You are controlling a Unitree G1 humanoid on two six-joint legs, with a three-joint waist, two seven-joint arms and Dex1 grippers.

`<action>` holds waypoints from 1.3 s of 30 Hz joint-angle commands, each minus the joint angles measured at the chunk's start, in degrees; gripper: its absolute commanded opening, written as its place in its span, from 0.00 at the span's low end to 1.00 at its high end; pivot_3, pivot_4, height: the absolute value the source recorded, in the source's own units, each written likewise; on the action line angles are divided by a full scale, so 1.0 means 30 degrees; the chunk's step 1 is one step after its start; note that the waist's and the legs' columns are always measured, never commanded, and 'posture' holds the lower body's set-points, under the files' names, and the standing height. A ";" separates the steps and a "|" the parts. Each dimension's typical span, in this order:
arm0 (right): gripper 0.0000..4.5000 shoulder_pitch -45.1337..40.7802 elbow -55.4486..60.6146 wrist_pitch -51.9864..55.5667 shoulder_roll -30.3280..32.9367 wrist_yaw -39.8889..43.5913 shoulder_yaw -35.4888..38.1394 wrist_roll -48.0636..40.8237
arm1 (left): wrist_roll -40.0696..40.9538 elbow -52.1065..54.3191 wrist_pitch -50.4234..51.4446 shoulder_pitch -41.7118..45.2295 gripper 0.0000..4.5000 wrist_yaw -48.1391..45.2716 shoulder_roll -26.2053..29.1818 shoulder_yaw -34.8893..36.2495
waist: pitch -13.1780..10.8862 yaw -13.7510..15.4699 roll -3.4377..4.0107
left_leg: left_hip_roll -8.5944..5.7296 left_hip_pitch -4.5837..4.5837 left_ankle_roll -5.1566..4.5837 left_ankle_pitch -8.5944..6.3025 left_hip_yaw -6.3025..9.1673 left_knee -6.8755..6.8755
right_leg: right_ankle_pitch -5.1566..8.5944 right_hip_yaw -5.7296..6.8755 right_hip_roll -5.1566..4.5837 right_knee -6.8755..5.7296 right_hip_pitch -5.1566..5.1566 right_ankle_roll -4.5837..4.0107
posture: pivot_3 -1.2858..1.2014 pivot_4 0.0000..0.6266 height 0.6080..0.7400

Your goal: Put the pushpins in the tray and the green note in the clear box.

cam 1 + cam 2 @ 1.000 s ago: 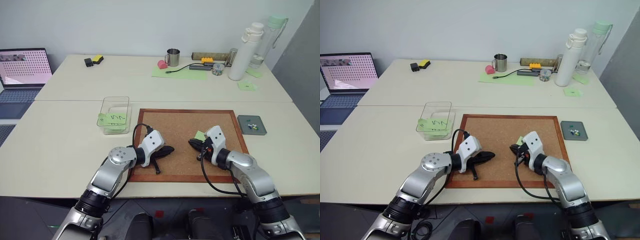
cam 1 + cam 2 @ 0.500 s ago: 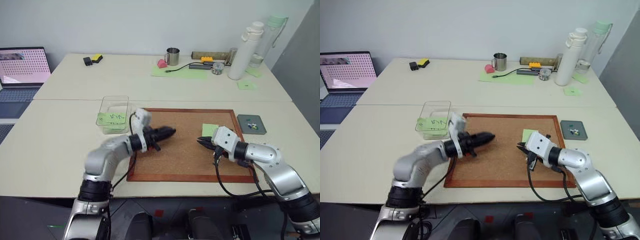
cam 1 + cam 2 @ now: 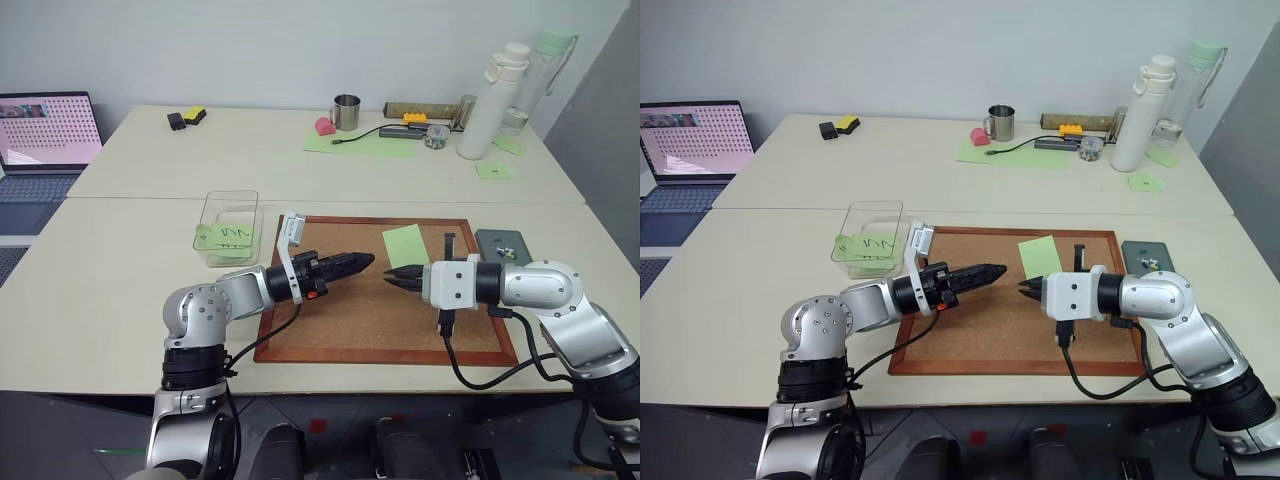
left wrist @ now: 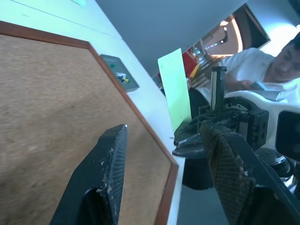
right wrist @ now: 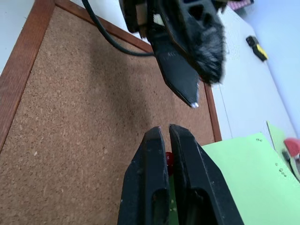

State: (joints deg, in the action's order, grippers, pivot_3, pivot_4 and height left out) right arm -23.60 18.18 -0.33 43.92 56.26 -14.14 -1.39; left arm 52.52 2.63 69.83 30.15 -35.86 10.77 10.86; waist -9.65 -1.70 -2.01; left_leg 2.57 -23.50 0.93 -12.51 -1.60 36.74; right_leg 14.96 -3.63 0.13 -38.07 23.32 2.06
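Note:
My right gripper (image 3: pixel 390 277) is shut on the lower edge of the plain green note (image 3: pixel 406 245), which stands up above the corkboard (image 3: pixel 340 310). A red pushpin head (image 5: pixel 168 160) shows between its fingers (image 5: pixel 187 154). My left gripper (image 3: pixel 365 262) is level and open, its tips just short of the right gripper's tips. Its fingers (image 4: pixel 110 159) frame the note (image 4: pixel 176 89) in the left wrist view. The dark grey tray (image 3: pixel 498 240) lies right of the corkboard, partly behind my right arm, with tiny coloured things in it. The clear box (image 3: pixel 230 215) sits left of the corkboard and holds scribbled green notes.
A laptop (image 3: pixel 45 130) stands at the far left. On the back table are a metal mug (image 3: pixel 345 113), a pale-green sheet (image 3: pixel 360 143), a white bottle (image 3: pixel 490 100) and small items. A person (image 4: pixel 262 65) sits beyond the table.
Both arms rose and their wrists rolled. The left gripper went from shut to open and now points at the right one. The right gripper lifted the green note off the corkboard.

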 commanded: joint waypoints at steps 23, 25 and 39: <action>0.00 -0.2094 0.0986 -0.1013 -0.1350 0.1453 -0.1196 0.0152 | 0.1377 0.0804 -0.1317 -0.0331 0.11 -0.0108 -0.0583 -0.0689 | -0.0001 0.0016 -0.0001 | -0.0007 0.0000 0.0003 0.0002 0.0000 0.0008 | -0.0007 0.0000 -0.0011 -0.0002 -0.0001 -0.0013 | 0.52 0.24 1.00; 0.00 -0.2098 0.0964 -0.1011 -0.1352 0.1458 -0.1188 0.0172 | 0.1439 0.0821 -0.1243 -0.0320 0.01 -0.0258 -0.0505 -0.0750 | -0.0001 0.0016 -0.0002 | -0.0008 0.0000 0.0003 0.0002 -0.0001 0.0008 | -0.0007 -0.0002 -0.0011 -0.0002 -0.0001 -0.0013 | 0.52 0.24 1.00; 0.00 -0.2562 0.1926 0.0147 -0.1246 0.1469 -0.0534 -0.0276 | -0.1605 -0.0436 -0.3328 -0.0127 0.00 -0.0319 0.0595 -0.2871 | -0.0002 0.0018 -0.0003 | -0.0013 0.0001 0.0003 0.0002 0.0000 0.0008 | -0.0008 -0.0001 -0.0012 -0.0002 -0.0002 -0.0015 | 0.52 0.24 1.00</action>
State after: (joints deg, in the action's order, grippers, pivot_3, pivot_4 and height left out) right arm -30.41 20.58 -0.89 39.97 60.97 -17.91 -1.04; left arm 48.81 0.99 61.75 29.05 -36.48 11.86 2.60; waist -9.66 -1.65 -2.02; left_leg 2.54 -23.50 0.94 -12.50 -1.61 36.77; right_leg 14.94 -3.64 0.09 -38.08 23.32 2.02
